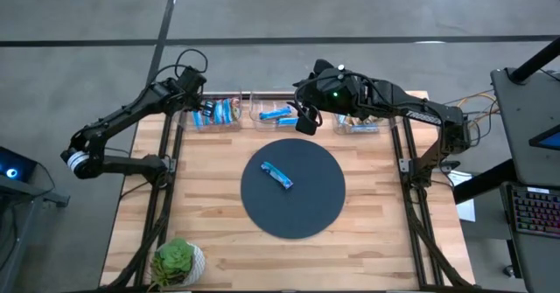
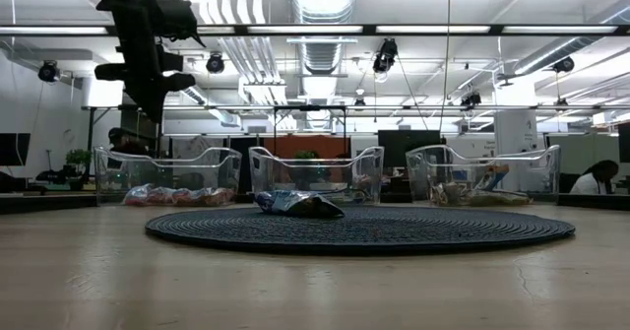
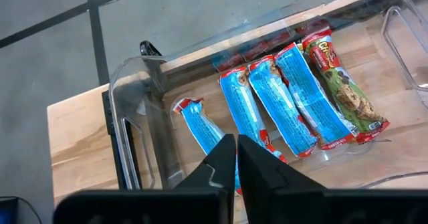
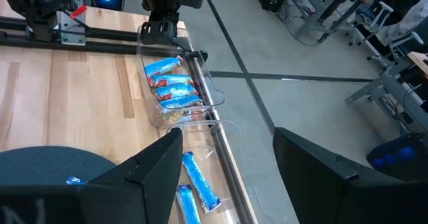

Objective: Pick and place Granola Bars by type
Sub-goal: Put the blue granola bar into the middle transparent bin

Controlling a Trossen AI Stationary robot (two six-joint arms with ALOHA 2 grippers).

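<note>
Fingers of left gripper (image 3: pixel 236 158) pressed together, empty, above left bin (image 1: pixel 229 127) at table's 11 o'clock. Risk: descending shut, tips would jab the blue-and-red bars (image 3: pixel 267 100) below. Right gripper (image 4: pixel 227 174) jaws wide, empty, over middle bin (image 1: pixel 267 123) at 12. One blue bar (image 1: pixel 277 177) waits on dark disc (image 1: pixel 306 214), centre.

Bright blue granola bars (image 3: pixel 267 97) with red-and-white ends lie beside a green-brown one (image 3: pixel 344 90); dark round mat (image 1: pixel 293 188), pale wood table (image 1: pixel 210 232).
</note>
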